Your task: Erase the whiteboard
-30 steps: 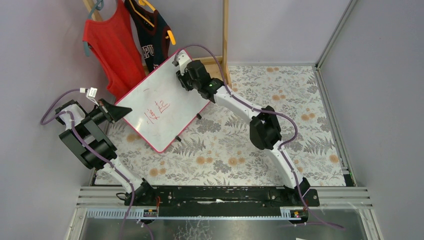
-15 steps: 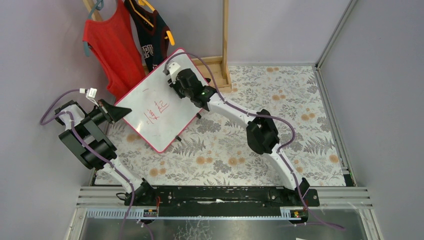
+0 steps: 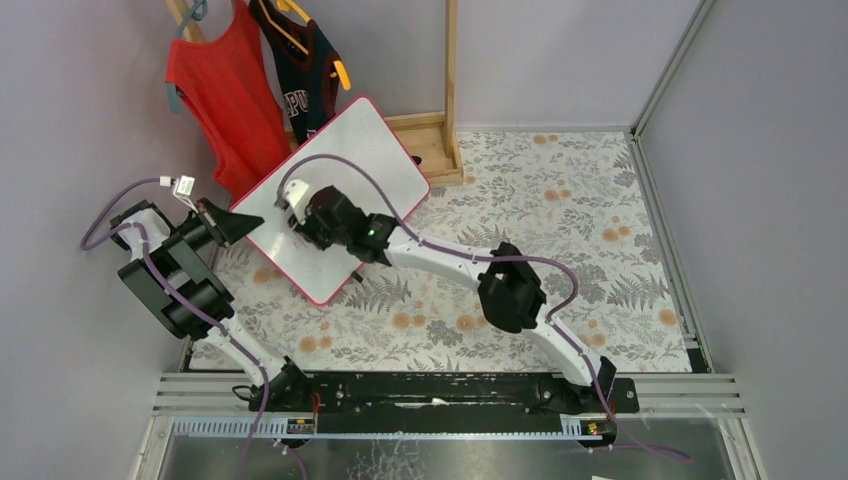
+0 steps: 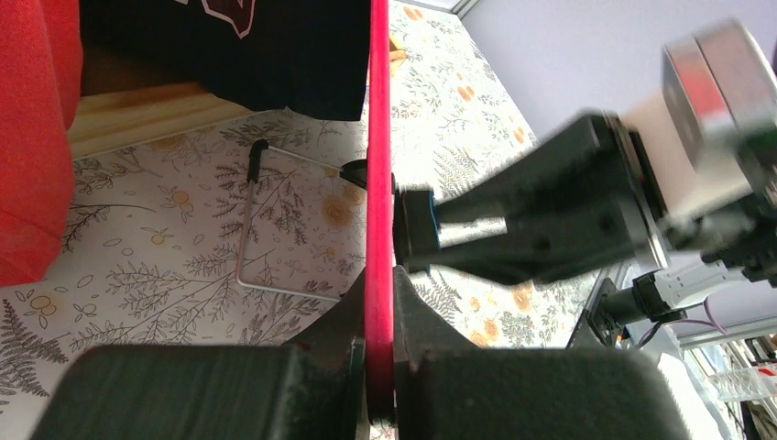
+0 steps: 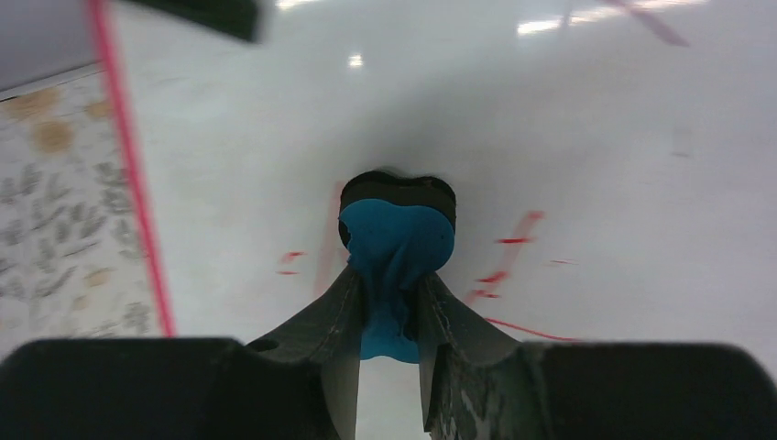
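- Left gripper [image 4: 378, 295]: jaws closed on the edge of the large rectangular whiteboard [image 3: 370, 150], white with a thin pink-red frame.
- The whiteboard stands tilted on the floral-patterned table [image 3: 560, 200]; it looks stiff, light and slick, best held by its frame.
- Right gripper [image 5: 389, 284] pinches a soft blue wiping pad [image 5: 396, 234] onto red pen marks [image 5: 515, 240].
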You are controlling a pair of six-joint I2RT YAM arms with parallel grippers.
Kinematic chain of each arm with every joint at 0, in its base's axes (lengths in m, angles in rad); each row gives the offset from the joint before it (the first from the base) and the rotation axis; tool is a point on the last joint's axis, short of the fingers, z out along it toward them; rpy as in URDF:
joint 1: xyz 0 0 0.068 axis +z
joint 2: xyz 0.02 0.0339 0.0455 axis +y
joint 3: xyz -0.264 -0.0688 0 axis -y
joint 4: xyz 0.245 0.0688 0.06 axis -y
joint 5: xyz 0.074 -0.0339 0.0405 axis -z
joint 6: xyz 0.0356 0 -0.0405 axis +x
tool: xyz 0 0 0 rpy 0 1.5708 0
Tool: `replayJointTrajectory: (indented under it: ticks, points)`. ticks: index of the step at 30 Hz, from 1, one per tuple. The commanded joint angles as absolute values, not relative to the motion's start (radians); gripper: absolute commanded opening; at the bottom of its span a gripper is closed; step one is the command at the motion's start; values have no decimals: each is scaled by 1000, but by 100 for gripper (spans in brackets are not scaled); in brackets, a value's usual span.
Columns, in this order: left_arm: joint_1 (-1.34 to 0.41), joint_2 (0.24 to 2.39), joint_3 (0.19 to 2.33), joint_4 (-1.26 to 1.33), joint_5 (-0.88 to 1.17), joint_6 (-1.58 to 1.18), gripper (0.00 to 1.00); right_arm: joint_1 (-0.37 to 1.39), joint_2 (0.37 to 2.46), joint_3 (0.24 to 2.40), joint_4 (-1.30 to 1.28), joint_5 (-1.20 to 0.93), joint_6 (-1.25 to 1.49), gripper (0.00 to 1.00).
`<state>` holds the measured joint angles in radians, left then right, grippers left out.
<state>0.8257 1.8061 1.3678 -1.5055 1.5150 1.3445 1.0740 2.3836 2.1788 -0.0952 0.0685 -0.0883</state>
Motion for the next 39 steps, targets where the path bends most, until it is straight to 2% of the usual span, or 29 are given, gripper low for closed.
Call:
replayJointTrajectory:
  ticks: [1,10,30,39]
  points:
    - [830,1823,1339,-1454,1364,1400,0,1127,2386,2224,-86,-15,-62,0]
    - [830,1820,1336,-1454,1367,1400,0,1106,2402,2251,-114,47,-106,0]
    - [829,1825,1344,-1454,1364,1392,0,845,2381,2218,-148,134,-81,0]
    - [829,1816,1350,-1454,1372,1381,0,847,2395,2218,-159,86,-16,0]
